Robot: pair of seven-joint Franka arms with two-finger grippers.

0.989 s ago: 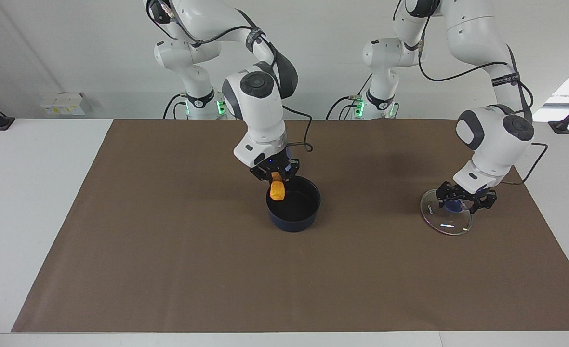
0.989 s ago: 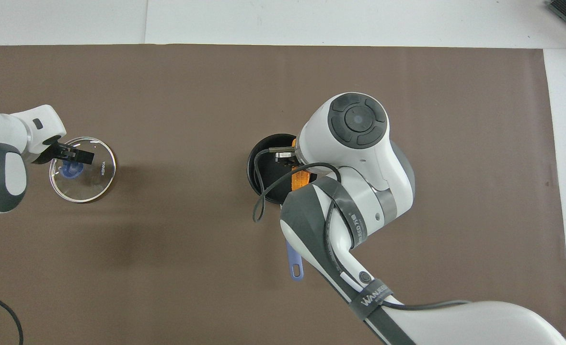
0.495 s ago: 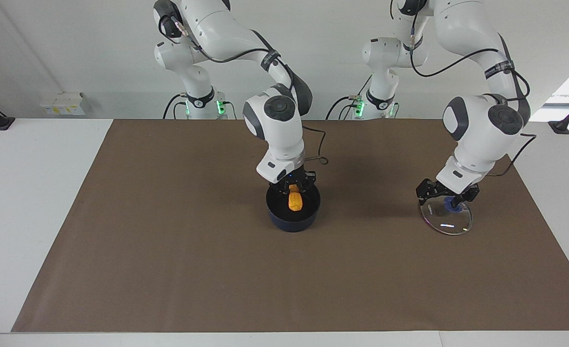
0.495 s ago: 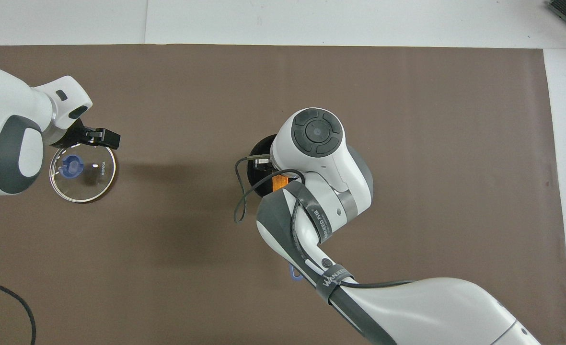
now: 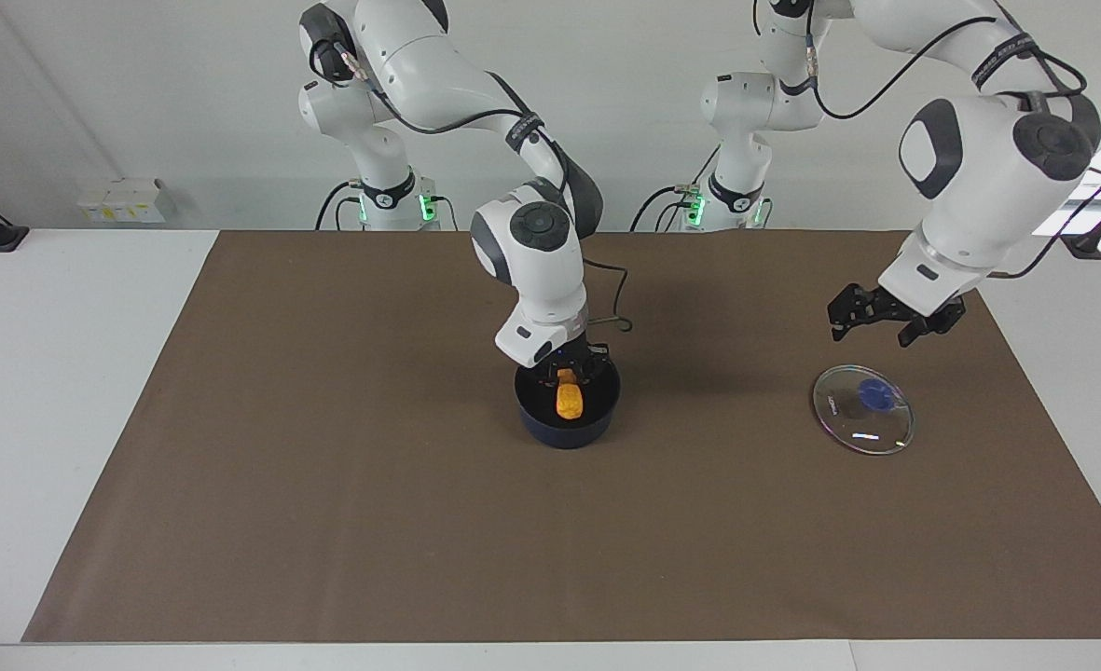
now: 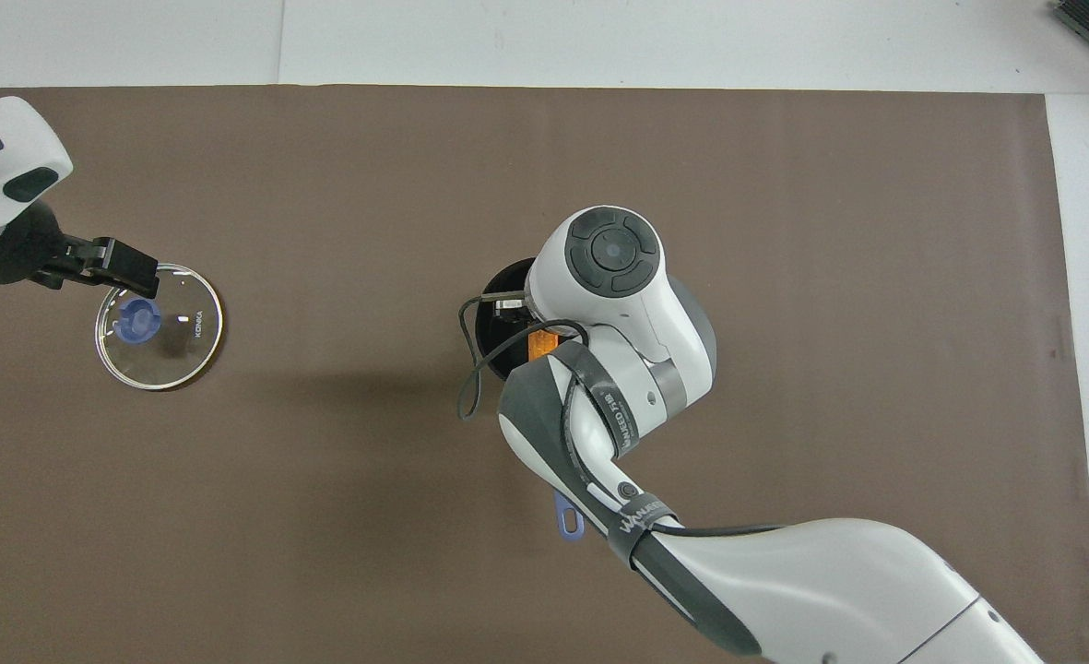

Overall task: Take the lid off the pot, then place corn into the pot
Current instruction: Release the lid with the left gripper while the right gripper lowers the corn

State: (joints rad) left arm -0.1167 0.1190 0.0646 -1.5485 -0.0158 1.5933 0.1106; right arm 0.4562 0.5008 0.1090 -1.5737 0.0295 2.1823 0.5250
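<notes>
The pot point(image 5: 569, 424) stands mid-table, and its blue-purple handle end point(image 6: 568, 516) shows from under the right arm in the overhead view. My right gripper point(image 5: 569, 370) reaches down into the pot's mouth, shut on the corn point(image 5: 569, 399), which hangs upright inside the pot. The corn point(image 6: 541, 346) and part of the pot's rim point(image 6: 493, 323) show beside the wrist from above. The lid point(image 5: 862, 408) lies flat on the mat toward the left arm's end, blue knob up. My left gripper point(image 5: 890, 321) is open and empty, raised above the lid's edge point(image 6: 159, 326).
A brown mat point(image 5: 326, 485) covers most of the white table. A black cable point(image 6: 470, 369) loops off the right wrist beside the pot. Small white boxes point(image 5: 121, 200) sit at the table's edge near the right arm's base.
My left gripper rose clear of the lid. My right gripper carried the corn over the pot's middle and lowered it into the pot.
</notes>
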